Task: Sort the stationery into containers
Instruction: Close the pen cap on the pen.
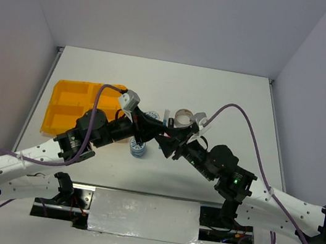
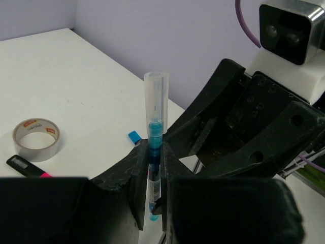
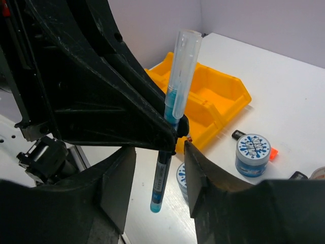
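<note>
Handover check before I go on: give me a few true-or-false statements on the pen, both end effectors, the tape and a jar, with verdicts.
1. The left end effector is shut on the blue pen. True.
2. The right end effector is clamped on the pen. False: its jaws stand apart on either side of it.
3. The grey tape ring lies in the yellow tray. False: it lies on the table.
4. A blue-white lidded jar stands on the table. True.
</note>
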You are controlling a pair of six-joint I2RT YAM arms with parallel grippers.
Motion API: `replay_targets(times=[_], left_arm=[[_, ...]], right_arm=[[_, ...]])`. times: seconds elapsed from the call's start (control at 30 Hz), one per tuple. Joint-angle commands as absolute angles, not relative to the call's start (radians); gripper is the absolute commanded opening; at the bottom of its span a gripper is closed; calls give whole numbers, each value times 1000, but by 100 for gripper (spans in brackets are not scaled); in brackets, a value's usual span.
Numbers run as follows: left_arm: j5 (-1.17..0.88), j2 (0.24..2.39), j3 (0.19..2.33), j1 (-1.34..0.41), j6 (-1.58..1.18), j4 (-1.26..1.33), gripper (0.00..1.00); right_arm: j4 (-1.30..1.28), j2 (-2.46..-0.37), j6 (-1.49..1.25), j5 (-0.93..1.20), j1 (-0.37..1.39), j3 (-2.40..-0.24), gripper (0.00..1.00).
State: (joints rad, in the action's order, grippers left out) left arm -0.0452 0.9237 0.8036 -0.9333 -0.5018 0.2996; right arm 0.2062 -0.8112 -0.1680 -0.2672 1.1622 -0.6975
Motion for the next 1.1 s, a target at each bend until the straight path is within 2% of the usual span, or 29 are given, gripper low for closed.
replay_targets(times=[0.0,0.1,0.23,0.33,0.37,0.43,0.53,0.6,0.63,0.67,0.73,0.8,0.83,0.9,0.93,1.07], left_arm=[[-126,899,796,-939,-502,374,0],[-143,897,792,-939,-502,390,0],[-143,881,784,-939,-505,403,0],[-137,864,778,-939,-503,411,0],[-137,859,779,-939,-500,413,0],[-133,862,784,-939,-500,402,0],[-137,871,785,-937,-492,396,1],[-146,873,778,-939,-488,406,9],[-152,873,776,-939,-485,410,25],[-153,871,776,-939,-480,410,36],[-153,873,788,-939,-468,396,54],[-152,874,805,-939,-459,379,64],[-152,879,811,-939,-448,371,76],[-156,882,833,-939,-433,341,84],[-155,879,842,-937,-419,330,93],[-143,870,888,-939,-385,261,96]], right_arm=[[244,-810,-153,-239,1157,-738,51],[244,-819,-152,-241,1154,-739,50],[248,-822,-150,-230,1149,-732,42],[256,-819,-153,-222,1149,-723,30],[259,-816,-155,-221,1149,-721,16],[261,-815,-156,-216,1147,-718,3],[262,-808,-161,-215,1146,-713,0],[253,-810,-166,-231,1147,-721,0],[247,-813,-169,-239,1147,-724,0],[236,-816,-172,-244,1146,-727,0],[232,-819,-170,-250,1146,-729,0],[235,-818,-170,-253,1146,-723,0],[236,-816,-172,-256,1146,-719,0],[236,-815,-170,-265,1146,-715,0],[235,-812,-170,-270,1146,-713,0],[230,-810,-167,-267,1141,-706,0]])
